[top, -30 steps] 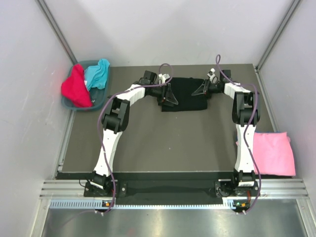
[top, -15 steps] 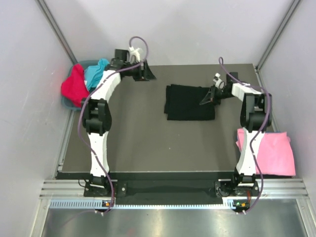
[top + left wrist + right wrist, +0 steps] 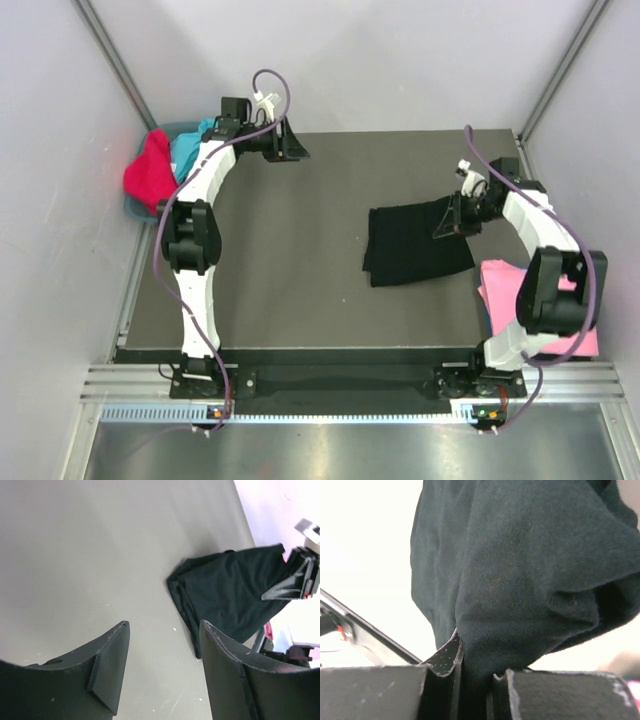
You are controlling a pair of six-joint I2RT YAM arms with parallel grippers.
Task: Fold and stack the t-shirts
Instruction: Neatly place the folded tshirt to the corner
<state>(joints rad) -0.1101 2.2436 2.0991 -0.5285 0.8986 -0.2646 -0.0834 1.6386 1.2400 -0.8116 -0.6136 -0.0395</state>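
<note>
Status from my end, reading it as roughly halfway. The table (image 3: 290,300) has two tees on it: the pink t-shirt and the black t-shirt (image 3: 410,250), folded into a compact rectangle, right of centre, a bit skewed. Its right edge sits just beside the pink t-shirt (image 3: 570,320) - can't tell if they touch. It is not on top of it yet.

The pink one looks done: folded flat at the near right edge, so I take it as the base of the stack.

Left to do - the red t-shirt (image 3: 148,178) and turquoise t-shirt (image 3: 192,152), both bunched up unfolded in the basket (image 3: 140,213) at the far left corner.

Right gripper (image 3: 443,225) is clamped on the black tee at its far right edge. The right wrist view shows the cloth (image 3: 520,555) pinched into the narrow slot between the fingers (image 3: 475,665), with the rest bulging out ahead of them. The grip looks solid.

Left gripper (image 3: 290,148) is up at the far side, near the basket, well apart from the black tee. Jaws are spread and hold nothing - the left wrist view shows bare table between the fingers (image 3: 164,625), with the black tee (image 3: 235,590) off in the distance.

My guess at the next job: get the black tee onto the pink one, then start on the basket.
</note>
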